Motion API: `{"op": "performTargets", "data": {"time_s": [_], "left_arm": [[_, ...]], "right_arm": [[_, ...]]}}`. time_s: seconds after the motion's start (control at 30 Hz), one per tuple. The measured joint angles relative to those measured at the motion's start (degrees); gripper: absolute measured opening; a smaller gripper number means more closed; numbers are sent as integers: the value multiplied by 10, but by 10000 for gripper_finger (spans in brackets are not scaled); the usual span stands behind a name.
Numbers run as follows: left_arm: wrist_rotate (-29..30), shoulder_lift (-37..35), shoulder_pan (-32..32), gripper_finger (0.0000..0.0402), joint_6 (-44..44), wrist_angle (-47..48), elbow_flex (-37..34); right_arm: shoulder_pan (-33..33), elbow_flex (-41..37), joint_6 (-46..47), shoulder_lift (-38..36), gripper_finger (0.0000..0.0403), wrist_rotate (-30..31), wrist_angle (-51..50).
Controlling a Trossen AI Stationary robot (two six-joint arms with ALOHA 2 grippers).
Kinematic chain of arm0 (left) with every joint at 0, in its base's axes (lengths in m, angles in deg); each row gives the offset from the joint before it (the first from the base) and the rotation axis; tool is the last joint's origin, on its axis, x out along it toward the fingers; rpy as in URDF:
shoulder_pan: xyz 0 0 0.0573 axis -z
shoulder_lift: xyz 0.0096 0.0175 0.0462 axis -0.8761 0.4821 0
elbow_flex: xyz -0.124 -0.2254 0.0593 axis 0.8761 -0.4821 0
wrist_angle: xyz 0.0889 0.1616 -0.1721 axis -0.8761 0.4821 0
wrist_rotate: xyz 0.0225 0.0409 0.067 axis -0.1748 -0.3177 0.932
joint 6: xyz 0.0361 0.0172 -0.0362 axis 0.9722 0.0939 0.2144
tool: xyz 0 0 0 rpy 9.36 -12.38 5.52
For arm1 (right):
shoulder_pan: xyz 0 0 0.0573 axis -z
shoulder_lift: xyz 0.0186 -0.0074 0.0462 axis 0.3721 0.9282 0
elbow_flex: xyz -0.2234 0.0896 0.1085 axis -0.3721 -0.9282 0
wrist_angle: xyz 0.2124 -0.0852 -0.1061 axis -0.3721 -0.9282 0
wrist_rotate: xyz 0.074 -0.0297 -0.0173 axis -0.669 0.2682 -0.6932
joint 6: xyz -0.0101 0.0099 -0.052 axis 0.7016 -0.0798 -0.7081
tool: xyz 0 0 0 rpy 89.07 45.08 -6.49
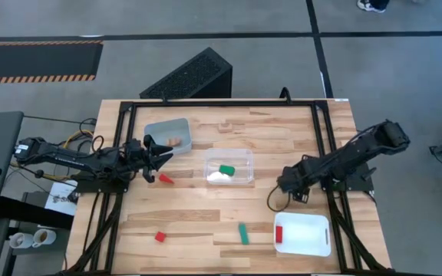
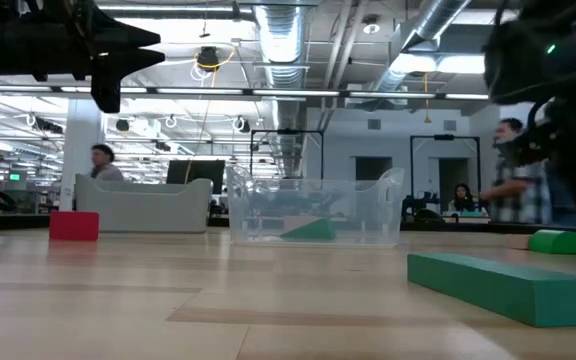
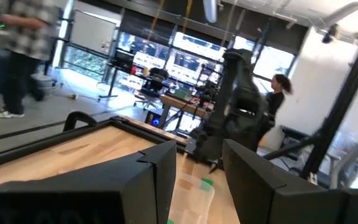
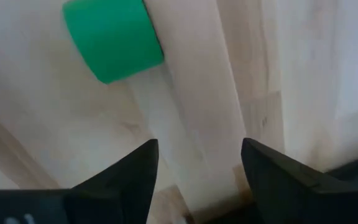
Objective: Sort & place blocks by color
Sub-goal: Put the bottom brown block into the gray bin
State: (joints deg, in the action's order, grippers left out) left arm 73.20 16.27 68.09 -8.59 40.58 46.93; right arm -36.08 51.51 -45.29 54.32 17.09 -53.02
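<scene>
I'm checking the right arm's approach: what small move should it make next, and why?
Probably ease the right gripper forward and down to straddle the green block. Its fingers are open and empty, pointing at bare table, with the block ahead and off to one side.

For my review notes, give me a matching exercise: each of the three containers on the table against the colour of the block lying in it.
Containers:
1 grey tray
2 clear container
3 white tray

Inside:
A red block
B green block
C pale wood block

Pairs: 1-C, 2-B, 3-A.
</scene>
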Motion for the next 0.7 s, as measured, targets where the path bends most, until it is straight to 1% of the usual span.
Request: {"op": "performTargets", "data": {"time_s": [0.07, 0.2, 0.4, 0.7], "left_arm": [[-13, 0, 0, 119, 7, 0, 0], [-23, 0, 0, 119, 8, 1, 0], [-23, 0, 0, 119, 8, 15, 0], [-13, 0, 0, 119, 24, 16, 0]], "right_arm": [[26, -13, -26, 0, 243, -5, 16], [75, -15, -43, 0, 229, -19, 25], [106, -11, -59, 0, 215, -20, 32], [153, -10, -59, 2, 218, -20, 86]]}}
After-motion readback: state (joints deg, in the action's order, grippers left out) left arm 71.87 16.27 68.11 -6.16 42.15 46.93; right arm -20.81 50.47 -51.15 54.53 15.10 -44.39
